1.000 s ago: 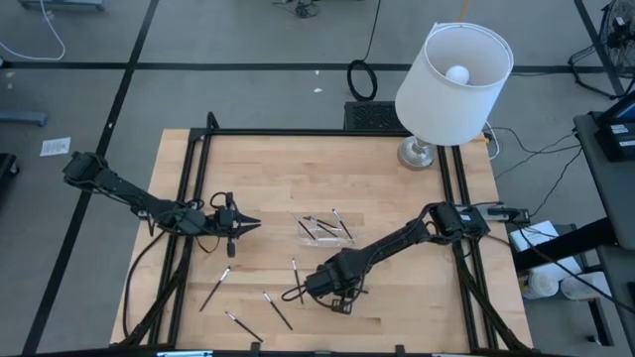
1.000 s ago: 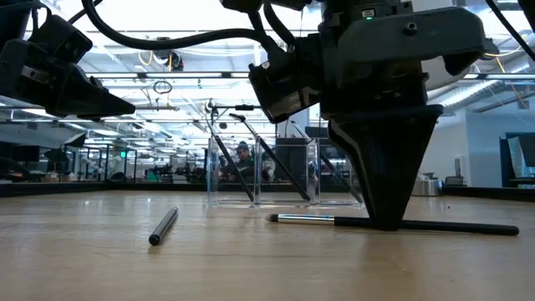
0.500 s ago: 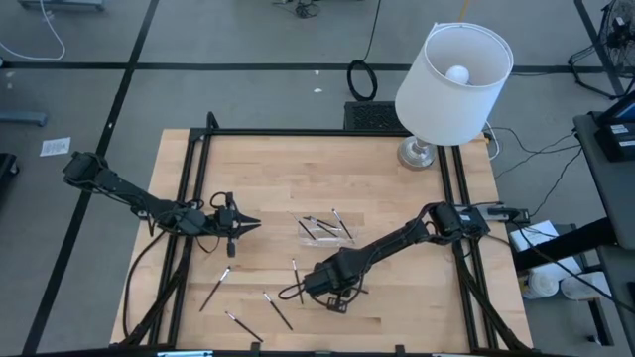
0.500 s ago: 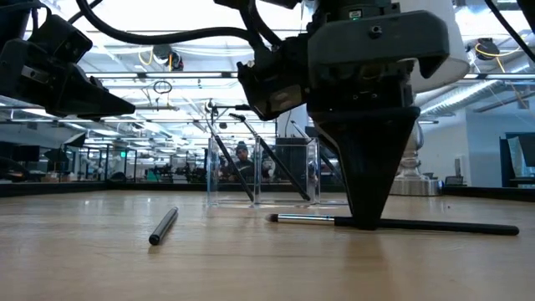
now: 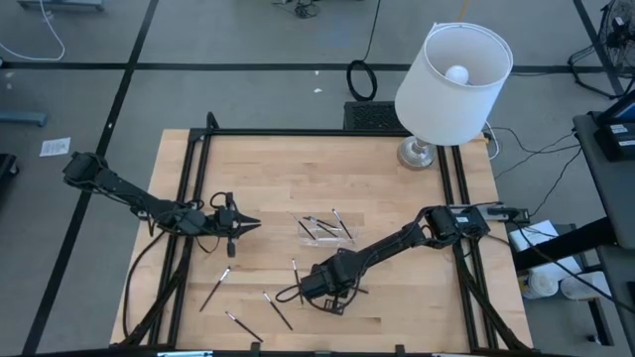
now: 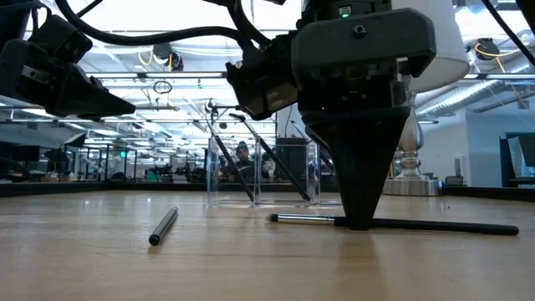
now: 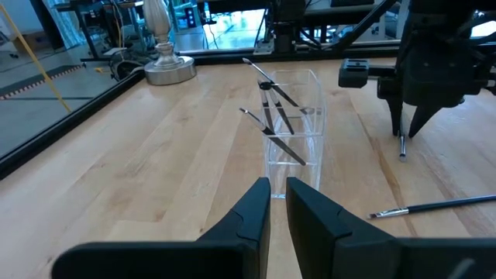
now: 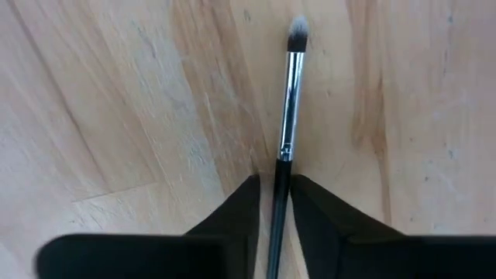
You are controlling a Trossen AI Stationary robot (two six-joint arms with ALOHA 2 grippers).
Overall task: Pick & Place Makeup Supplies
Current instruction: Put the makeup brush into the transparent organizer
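A: Table [image 5: 397, 198] first, since it is the biggest thing. A lamp [image 5: 451, 74] is seen at the far edge, and a small clear tray [image 5: 322, 228] is seen near the middle, with a few sticks already leaned inside it.

B: And the arms?

A: The left gripper [image 5: 238, 224] is held up off the wood, to the left of the tray. Its fingers are nearly together, and nothing is held in them. The right gripper [image 5: 327, 295] is pressed down to the wood near the front edge, just in front of the tray.

B: Is something being picked up there?

A: A makeup brush [image 8: 291, 108] is lying flat on the wood, and its dark handle is seen between the two fingertips [image 8: 236, 209]. The fingers are narrow, one on each side, right by the handle. The brush is not squeezed tight yet. It has not been lifted.

B: Where are the other sticks?

A: Four or so loose sticks [image 5: 215, 290] are spread on the wood, to the left of the right gripper.

B: What could go wrong?

A: The handle is thin and round, so it could be rolled out or popped free if the squeeze is not centered. The brush is caught close to its silver end, so it might be tipped when lifted. The tray is light, so it could be knocked over if it is bumped.
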